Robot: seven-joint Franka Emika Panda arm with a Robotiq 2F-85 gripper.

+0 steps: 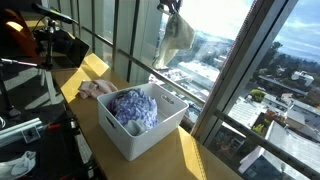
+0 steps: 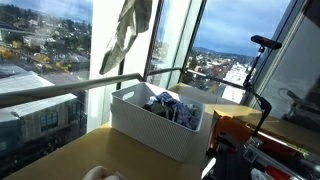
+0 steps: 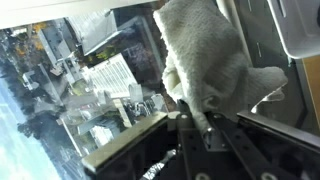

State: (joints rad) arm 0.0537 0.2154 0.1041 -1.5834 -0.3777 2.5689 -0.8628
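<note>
Wooden table (image 1: 195,160) by the window carries a white basket (image 1: 118,140), open side up, so the blue laundry (image 1: 133,108) sits heaped inside. Pale towel (image 1: 178,35) hangs high over the basket, near the glass; it drapes long because only its top fold is pinched. Pink cloth (image 1: 95,90) lies just beside the basket. Gripper (image 3: 196,118): jaws nearly closed, clamping the towel.
</note>
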